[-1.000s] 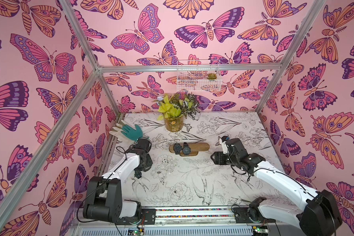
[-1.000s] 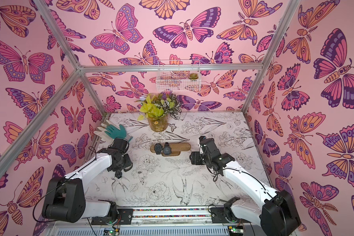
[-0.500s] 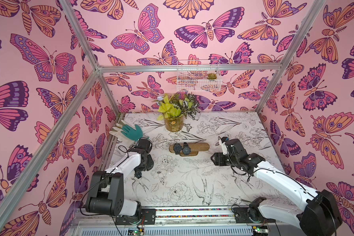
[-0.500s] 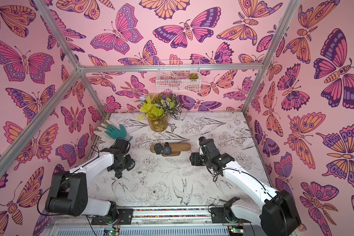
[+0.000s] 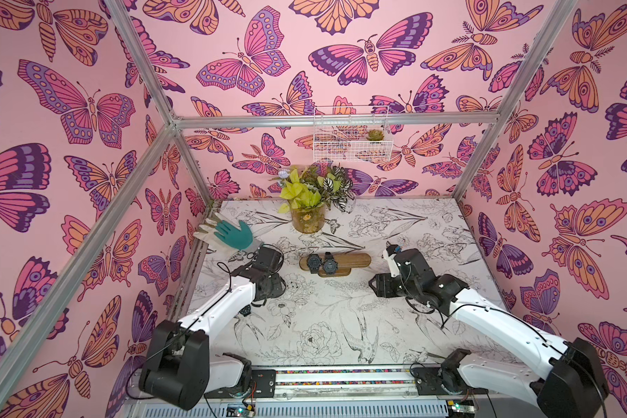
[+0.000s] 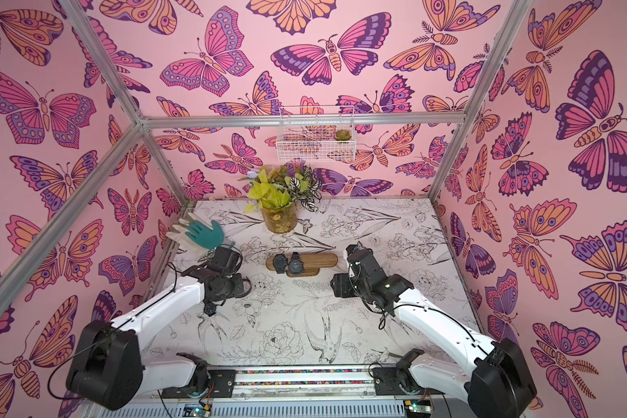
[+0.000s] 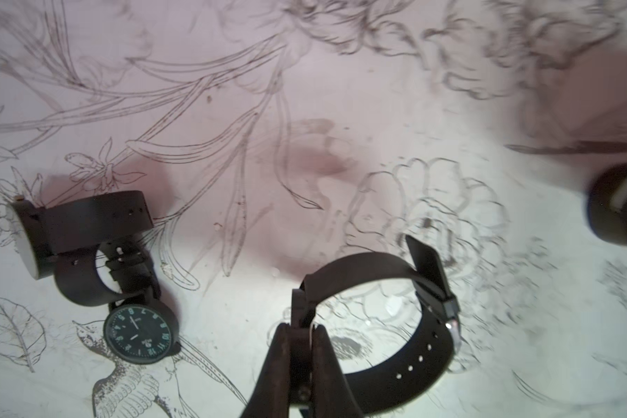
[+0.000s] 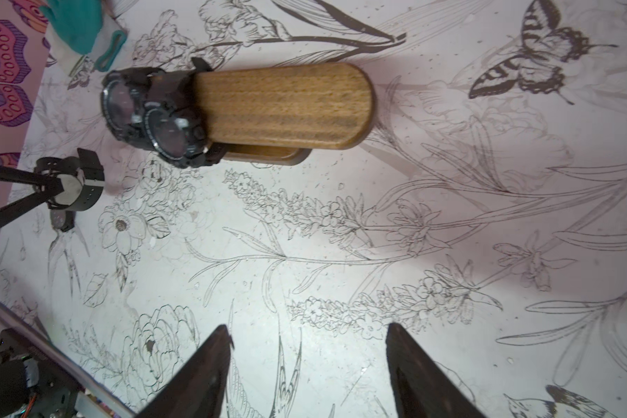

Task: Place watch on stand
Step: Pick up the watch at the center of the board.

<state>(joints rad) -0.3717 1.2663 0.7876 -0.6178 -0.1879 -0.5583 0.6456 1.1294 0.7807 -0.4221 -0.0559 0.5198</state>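
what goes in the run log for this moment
left gripper shut on watch | right gripper open, empty | stand holds two watches

The stand's (image 5: pixel 355 260) bar is bare along the end nearest the right arm, while two chunky watches (image 5: pixel 329 266) fill the end toward the left arm. Open table (image 5: pixel 326 318) lies in front. A plant jar (image 5: pixel 307 222) stands behind, a glove (image 5: pixel 232 235) lies in the far corner, and two loose watches (image 7: pixel 98 220) lie just beside the left gripper (image 7: pixel 301 327) and its held watch (image 7: pixel 424 358).
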